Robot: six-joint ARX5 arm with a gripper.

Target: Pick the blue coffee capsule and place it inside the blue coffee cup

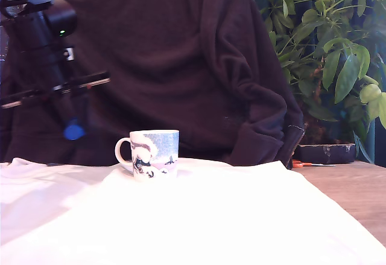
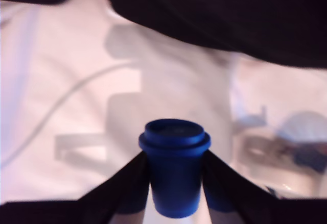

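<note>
Above the white cloth (image 1: 211, 217), the fingers (image 2: 125, 183) pinch the blue coffee capsule (image 2: 174, 165).

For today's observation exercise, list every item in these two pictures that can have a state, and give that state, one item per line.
gripper: shut on the blue coffee capsule, raised above the cloth.
blue coffee capsule: held between the gripper's fingers, in the air, not in the cup.
blue coffee cup: upright on the white cloth, handle toward the exterior view's left, apart from the gripper.
white cloth: spread over the table.
dark blanket: draped behind the cup.
</note>
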